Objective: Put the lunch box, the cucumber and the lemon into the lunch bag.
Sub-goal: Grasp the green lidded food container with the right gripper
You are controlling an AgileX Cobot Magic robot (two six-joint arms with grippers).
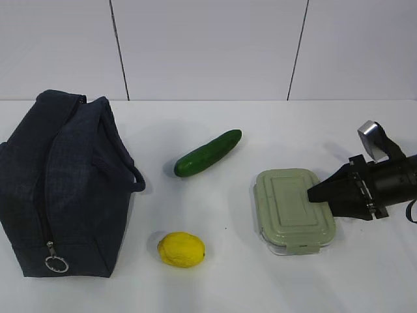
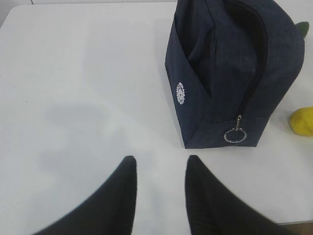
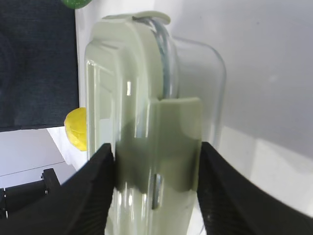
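The lunch box (image 1: 292, 209) lay right of the lemon (image 1: 181, 249), long axis pointing away from me. The right gripper (image 1: 313, 194) pinched its near-right edge; the left gripper (image 2: 160, 188), spread empty, hovered beside the lunch bag (image 1: 62, 182).

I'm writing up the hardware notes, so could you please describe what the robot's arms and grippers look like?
Both grippers, left and right, have matte black tapered fingers with finely ribbed surfaces. In the exterior view the right arm is a black cylinder carrying a silver-grey block, with a black cable looping beside it.

Bright, even light; soft shadows, glare on the lunch box (image 3: 142, 147) lid
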